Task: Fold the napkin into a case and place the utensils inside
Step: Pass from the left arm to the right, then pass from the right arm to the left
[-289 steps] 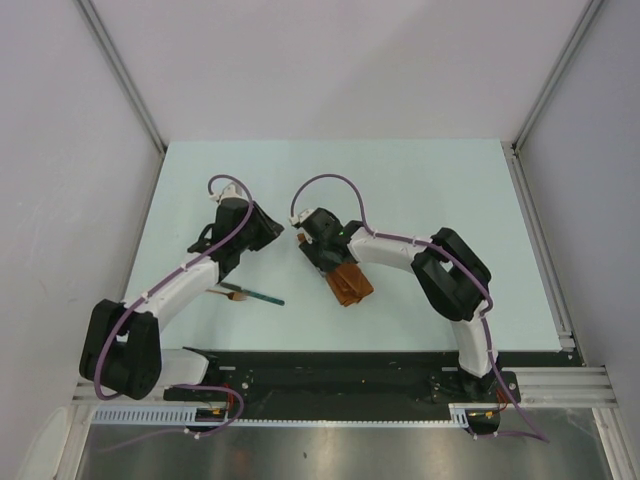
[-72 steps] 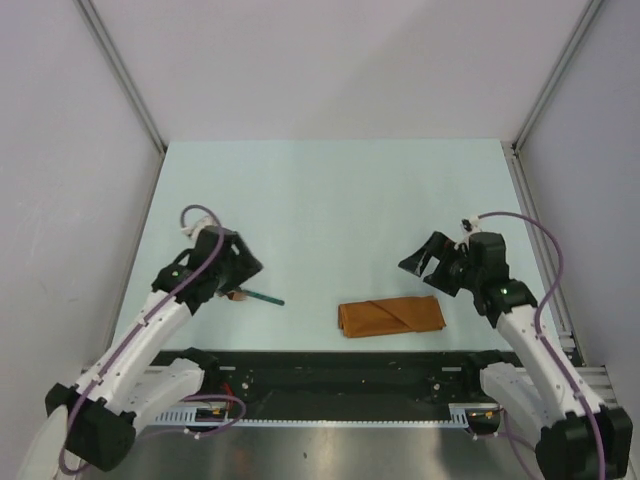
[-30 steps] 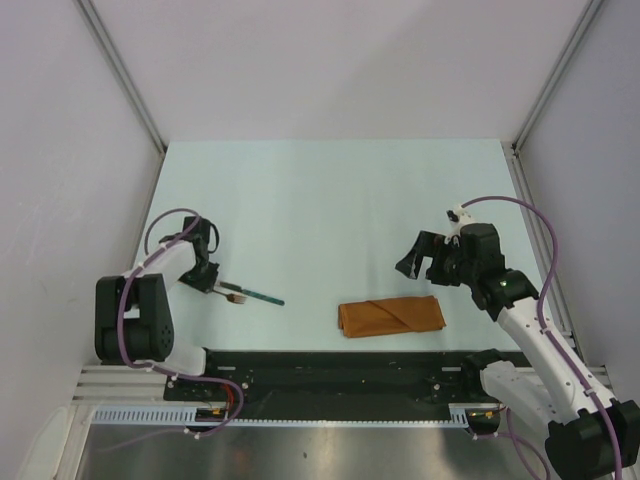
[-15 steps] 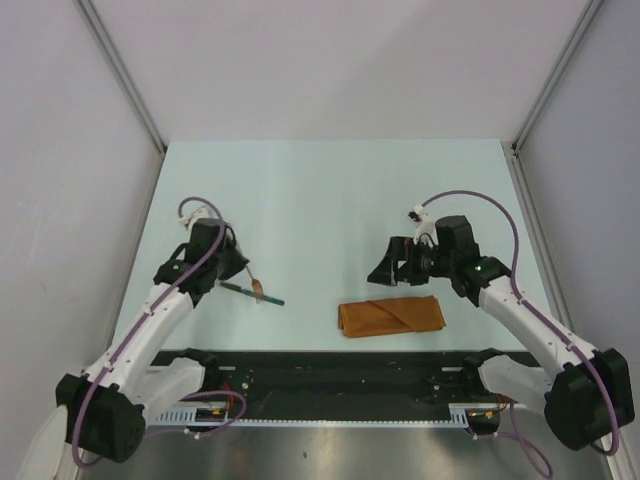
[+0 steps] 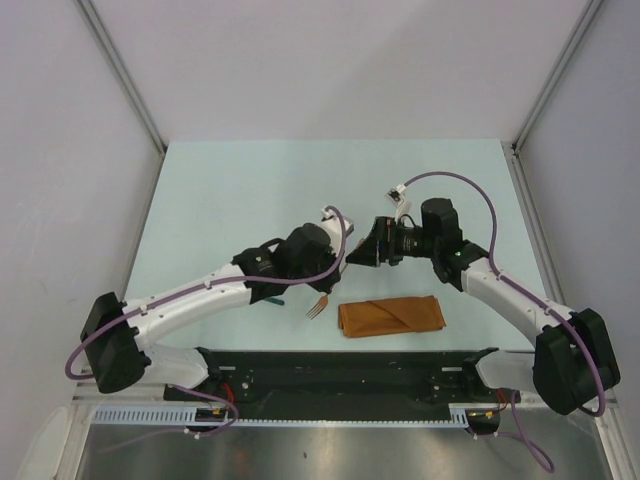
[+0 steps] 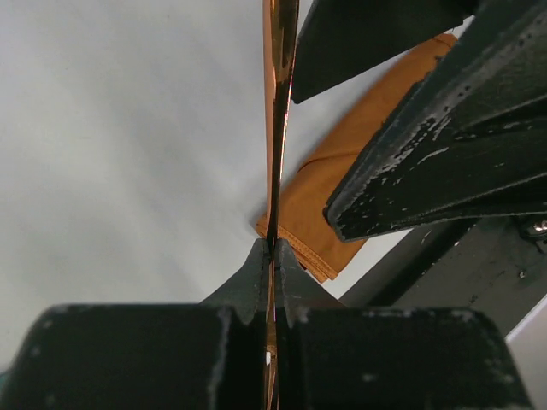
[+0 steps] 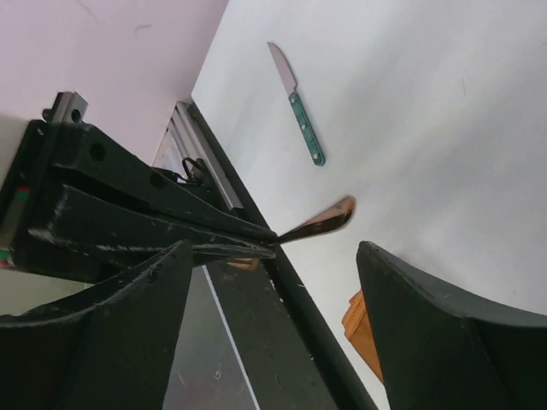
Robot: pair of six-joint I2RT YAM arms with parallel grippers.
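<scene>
Folded already: narrow rust-orange cloth case (image 5: 392, 316), flat near the front edge of the pale green table (image 5: 300, 190); loading the utensils judged to be the step in hand; thin copper-coloured fork (image 5: 318, 307) pinched edge-on in the clenched left gripper (image 6: 273, 249), just left of the case's end, not yet inside; teal-handled knife (image 7: 300, 120) loose on the table farther left; next, probably closing the right gripper on the fork's free end, then letting go with the left; right gripper (image 5: 360, 250) spread wide, grasping nothing, close beside the fork.
</scene>
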